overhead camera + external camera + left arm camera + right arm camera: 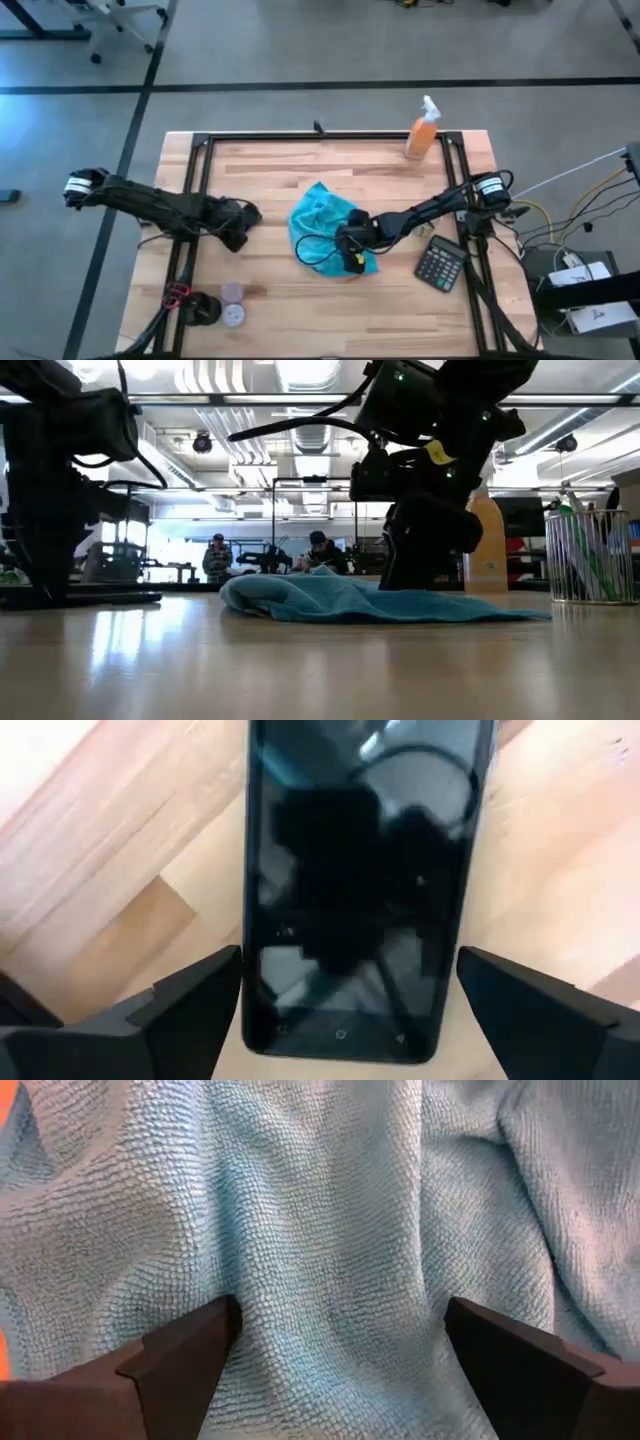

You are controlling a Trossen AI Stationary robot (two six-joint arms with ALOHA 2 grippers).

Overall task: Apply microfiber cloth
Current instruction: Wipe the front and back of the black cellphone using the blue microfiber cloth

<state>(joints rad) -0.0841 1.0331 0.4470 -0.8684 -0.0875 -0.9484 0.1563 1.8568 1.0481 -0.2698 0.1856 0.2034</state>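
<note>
Looking down the right wrist camera, I see my right gripper (pixel 340 1355) with its fingers (pixel 180 1355) spread wide apart, the wrinkled turquoise microfiber cloth (pixel 330 1230) filling everything between and ahead of them, though I cannot tell whether the tips press into it. From above, that cloth (pixel 318 222) lies rumpled near the middle of the wooden table (pixel 270 175), with the right gripper (pixel 352 245) over its near edge. My left gripper (pixel 345 1010) has its fingers (pixel 195 1005) apart too, and a black phone (pixel 360 880) lies flat on the wood between them, touching both. On either side of the right arm are an orange spray bottle (pixel 423 132) and a calculator (pixel 441 264).
</note>
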